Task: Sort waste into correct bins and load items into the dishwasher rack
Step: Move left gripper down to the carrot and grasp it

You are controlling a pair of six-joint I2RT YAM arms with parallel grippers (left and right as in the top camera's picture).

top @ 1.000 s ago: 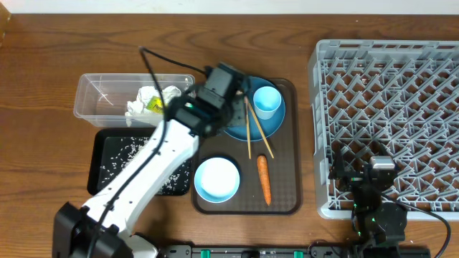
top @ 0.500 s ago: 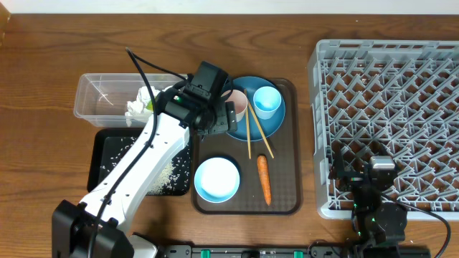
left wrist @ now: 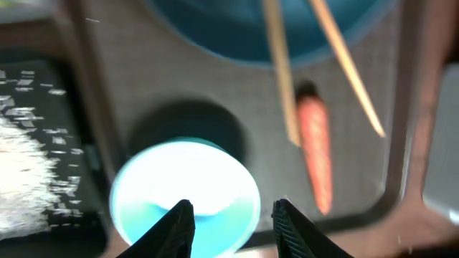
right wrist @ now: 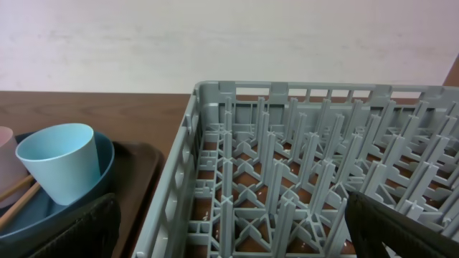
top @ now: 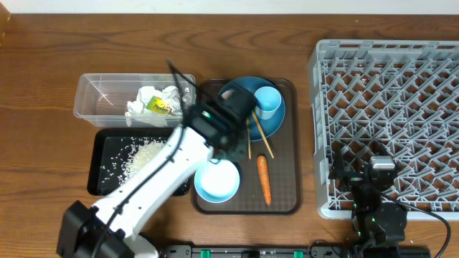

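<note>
My left gripper (left wrist: 235, 218) hangs open over the brown tray, its fingers high above the right rim of the white bowl (left wrist: 186, 188) (top: 217, 179) with nothing between them. The orange carrot (left wrist: 315, 154) (top: 264, 178) lies to the bowl's right. Two chopsticks (left wrist: 283, 79) (top: 254, 132) lean off the blue plate (top: 251, 115), which carries the light blue cup (top: 267, 100) (right wrist: 61, 161). A pinkish cup (right wrist: 4, 154) peeks in beside it. Paper wads (top: 154, 100) sit in the clear tub (top: 97, 97). Rice (top: 140, 154) lies in the black bin (top: 107, 168). My right gripper (right wrist: 229, 240) (top: 379, 172) is wide open over the grey rack (top: 391, 107) (right wrist: 308, 143).
The brown tray (top: 287, 193) lies between the bins and the rack. My left arm (top: 154, 183) crosses over the black bin. The rack's left part is below my right gripper.
My left gripper has swung from beside the pinkish cup and the tub's corner towards the front, and now sits over the bowl. The paper wads are uncovered. The right arm has not moved.
</note>
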